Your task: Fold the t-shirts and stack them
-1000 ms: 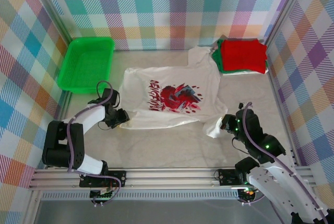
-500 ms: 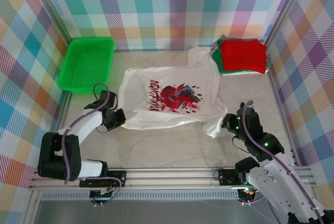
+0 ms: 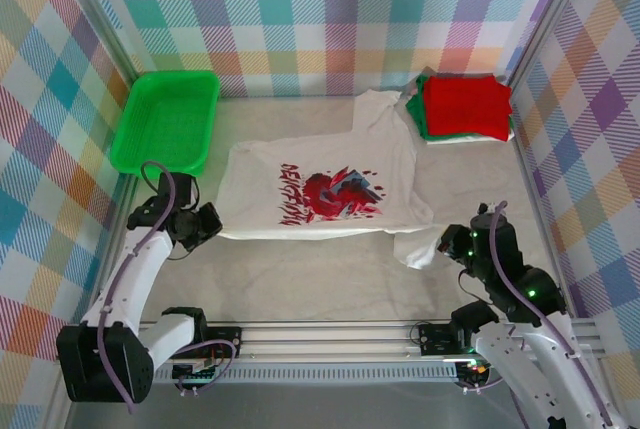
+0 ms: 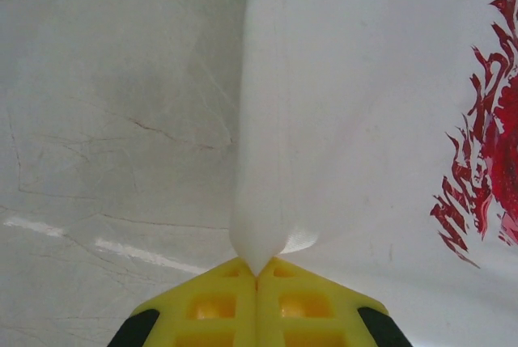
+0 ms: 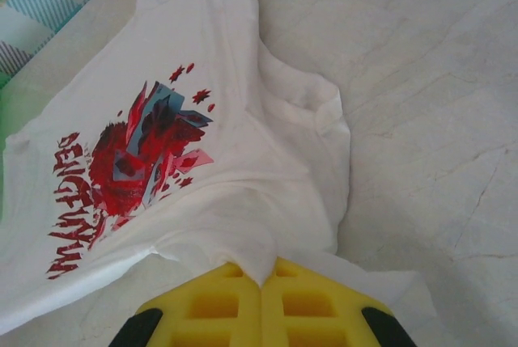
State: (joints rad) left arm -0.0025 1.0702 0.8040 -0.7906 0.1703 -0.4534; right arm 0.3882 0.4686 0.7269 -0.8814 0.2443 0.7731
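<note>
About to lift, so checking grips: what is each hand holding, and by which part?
Both hold the white t-shirt: the left hand pinches its near hem corner, and the right hand pinches cloth by its near sleeve.

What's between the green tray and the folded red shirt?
Top view: from the green tray, bare table, then the white t-shirt's sleeve near the folded red t-shirt.
</note>
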